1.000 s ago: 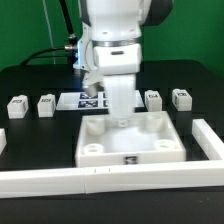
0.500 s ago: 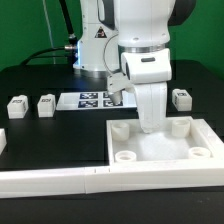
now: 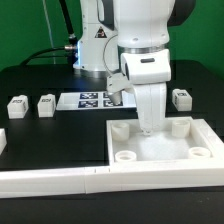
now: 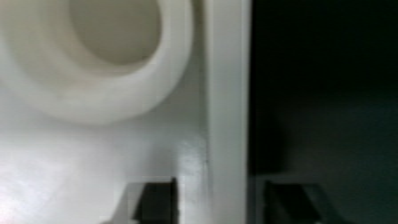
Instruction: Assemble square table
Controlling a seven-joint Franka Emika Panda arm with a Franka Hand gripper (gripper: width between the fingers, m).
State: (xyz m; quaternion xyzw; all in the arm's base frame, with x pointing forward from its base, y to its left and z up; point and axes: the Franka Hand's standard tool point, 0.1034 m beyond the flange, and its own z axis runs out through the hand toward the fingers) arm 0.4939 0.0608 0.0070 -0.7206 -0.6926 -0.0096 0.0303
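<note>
The white square tabletop (image 3: 160,148) lies with its round corner sockets (image 3: 125,157) facing up, pushed into the right corner of the L-shaped rail. My gripper (image 3: 148,126) points straight down over the tabletop's far edge wall. In the wrist view that wall (image 4: 221,120) runs between my two dark fingertips (image 4: 157,200), next to a corner socket (image 4: 89,50). The gripper (image 4: 221,205) is open, with a thin dark gap showing on one side of the wall. Small white tagged legs stand loose on the black table: two at the exterior view's left (image 3: 17,106) (image 3: 46,104) and one at the right (image 3: 181,97).
The long white L-shaped rail (image 3: 60,180) runs along the table's front and turns up at the exterior view's right (image 3: 216,135). The marker board (image 3: 88,100) lies behind the tabletop. The robot's base and cables stand at the back.
Since one second ago the tabletop and my gripper have slid to the exterior view's right, into the rail's corner. Over the last half second the tabletop has stayed still while my gripper has begun to open.
</note>
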